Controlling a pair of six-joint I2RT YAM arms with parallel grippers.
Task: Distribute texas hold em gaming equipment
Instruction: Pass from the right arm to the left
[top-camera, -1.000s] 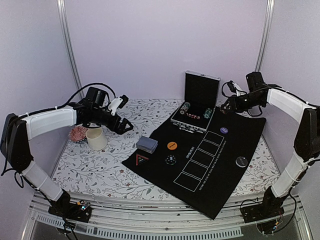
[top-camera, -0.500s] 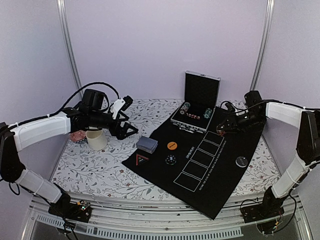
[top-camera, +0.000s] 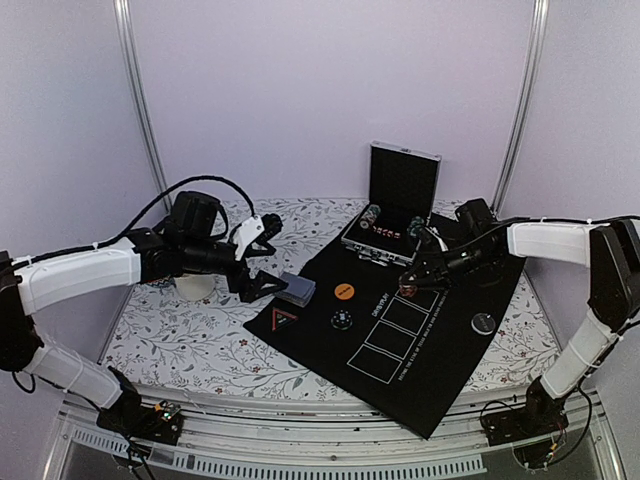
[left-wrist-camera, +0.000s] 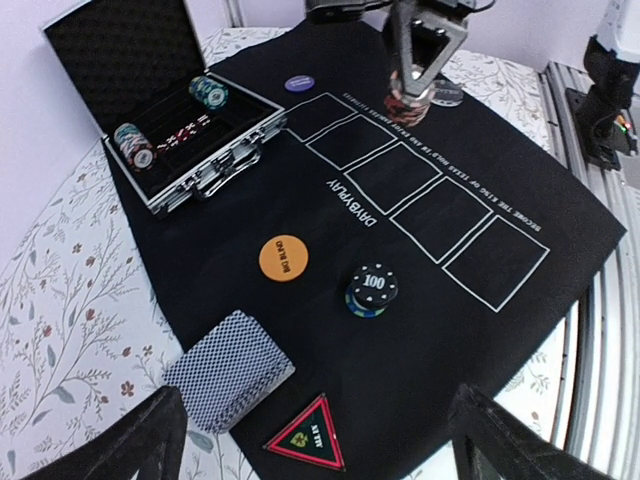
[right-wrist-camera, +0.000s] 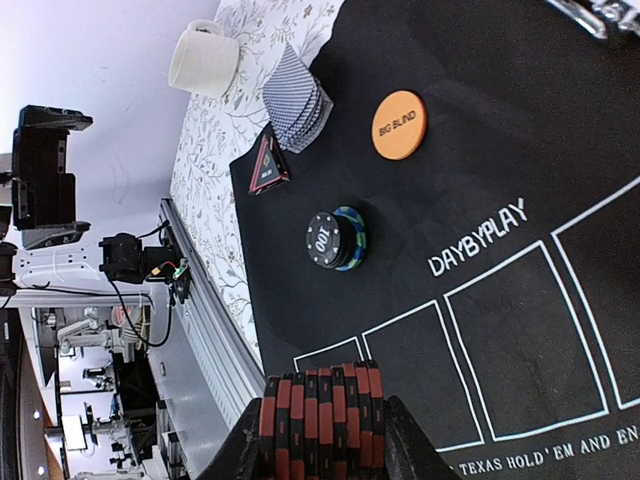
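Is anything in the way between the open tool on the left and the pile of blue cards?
No, nothing visible is. The left tool hangs open right beside the deck of cards, and no thing lies between them. The orange disc and the black chip stack lie farther off, on the deck's other side.

Bright even light, soft shadows, sharp focus, wide-angle edge distortion
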